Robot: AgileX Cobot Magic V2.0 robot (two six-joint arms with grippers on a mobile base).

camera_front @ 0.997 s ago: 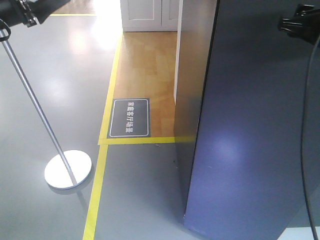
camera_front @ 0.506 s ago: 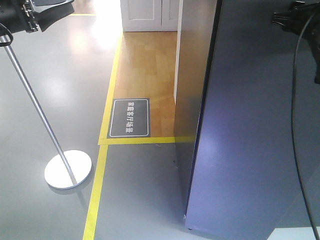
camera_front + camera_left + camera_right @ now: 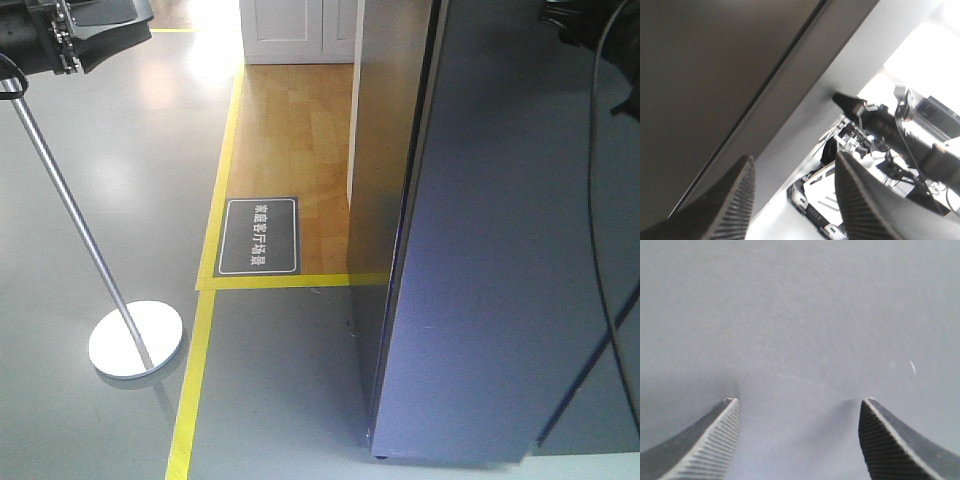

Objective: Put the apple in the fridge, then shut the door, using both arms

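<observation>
Door-closing step, by my reading: apple out of sight, presumably inside; right gripper [image 3: 797, 440], fingers released and empty, faces the grey door [image 3: 500, 250] at right; next push shuts it; left gripper [image 3: 792, 200] also released.

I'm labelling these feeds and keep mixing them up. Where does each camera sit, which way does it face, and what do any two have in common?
Front view: high on the robot, looking down at the floor, a pole stand and the grey door; arm parts at both top corners.
Left wrist: behind the open left gripper, looking along the door toward the other arm.
Right wrist: behind the open right gripper, facing the door close up.
Shared: all three show the door.
</observation>
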